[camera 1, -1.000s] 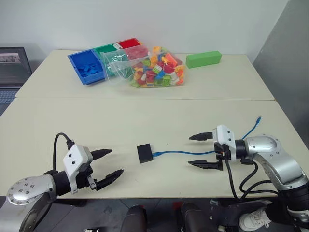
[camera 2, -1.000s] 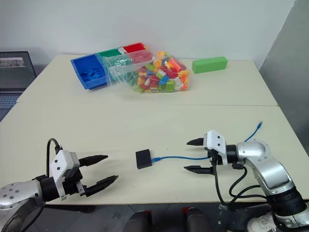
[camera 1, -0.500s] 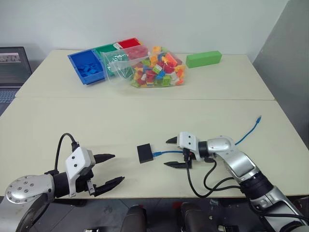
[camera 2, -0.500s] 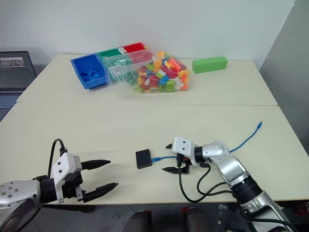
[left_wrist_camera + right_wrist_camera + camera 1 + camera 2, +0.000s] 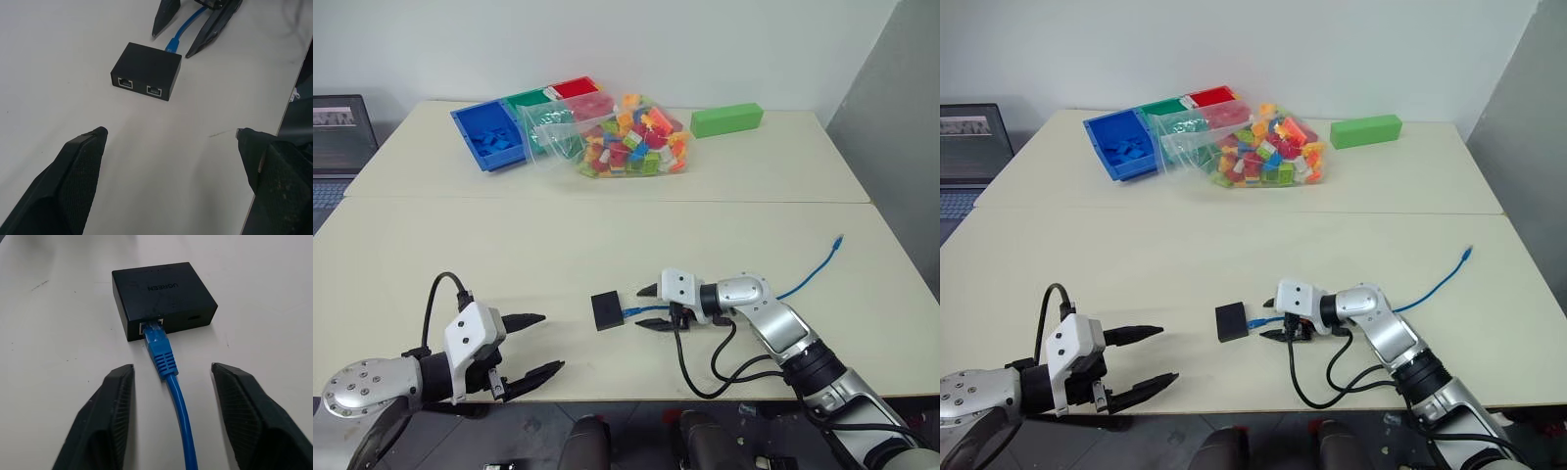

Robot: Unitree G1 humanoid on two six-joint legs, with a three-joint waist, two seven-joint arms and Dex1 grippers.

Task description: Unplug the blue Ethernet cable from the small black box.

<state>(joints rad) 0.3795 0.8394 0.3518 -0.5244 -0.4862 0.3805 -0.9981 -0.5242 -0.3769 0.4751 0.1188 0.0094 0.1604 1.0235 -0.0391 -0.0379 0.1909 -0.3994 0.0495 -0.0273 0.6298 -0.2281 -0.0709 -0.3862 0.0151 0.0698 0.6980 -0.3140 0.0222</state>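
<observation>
I am straddling the blue Ethernet cable (image 5: 166,377) with the right gripper (image 5: 168,421), fingers apart, just right of the small black box (image 5: 164,293) mid-table; I should be clamping the plug boot. Left gripper (image 5: 533,345) is waiting open nearby.

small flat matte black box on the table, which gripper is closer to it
Right. The right gripper sits just beside the small flat matte black box, straddling the blue Ethernet cable; the left gripper hangs farther away, near the table edge.
</observation>
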